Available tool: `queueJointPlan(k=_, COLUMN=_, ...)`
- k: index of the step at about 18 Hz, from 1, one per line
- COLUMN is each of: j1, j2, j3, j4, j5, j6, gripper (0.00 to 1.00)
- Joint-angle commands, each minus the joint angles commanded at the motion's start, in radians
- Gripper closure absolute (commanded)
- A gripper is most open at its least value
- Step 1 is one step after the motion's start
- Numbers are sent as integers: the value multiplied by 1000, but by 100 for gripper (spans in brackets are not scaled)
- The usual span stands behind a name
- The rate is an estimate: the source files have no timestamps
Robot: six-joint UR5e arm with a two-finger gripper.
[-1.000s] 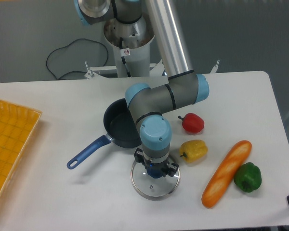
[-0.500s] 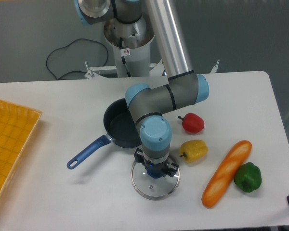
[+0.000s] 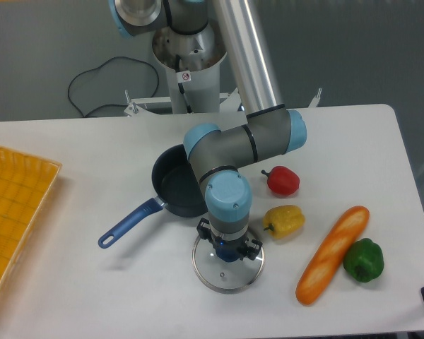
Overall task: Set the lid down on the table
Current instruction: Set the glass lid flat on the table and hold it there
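1. Directly below my wrist, my hand [image 3: 228, 251] points straight down over the blue knob of the glass lid [image 3: 227, 267]; I cannot tell whether the fingers are closed on the knob or apart.
2. That lid lies flat on the white table [image 3: 113, 289], near the front edge, with its metal rim showing all around.
3. Just behind the lid sits the dark blue saucepan [image 3: 175, 185], uncovered, its blue handle reaching toward the front left.
4. To the right of the lid lies a yellow bell pepper [image 3: 284, 221], with a red bell pepper [image 3: 282, 181] behind it.
5. Farther right, a bread loaf [image 3: 333, 253] lies on a diagonal, touching a green bell pepper [image 3: 364, 260].
6. At the far left edge rests a yellow-orange gridded tray [image 3: 14, 212].
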Motion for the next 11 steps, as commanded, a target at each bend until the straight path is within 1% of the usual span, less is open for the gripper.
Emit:
queueJointPlan(k=2, j1=0, j2=0, j3=0, j4=0, j5=0, j6=0, gripper=39)
queueJointPlan(k=7, j1=-5, j2=0, j3=0, j4=0, j5=2, j6=2, gripper=22)
queueJointPlan(k=11, j1=-5, j2=0, j3=0, j4=0, j5=2, j6=2, gripper=17)
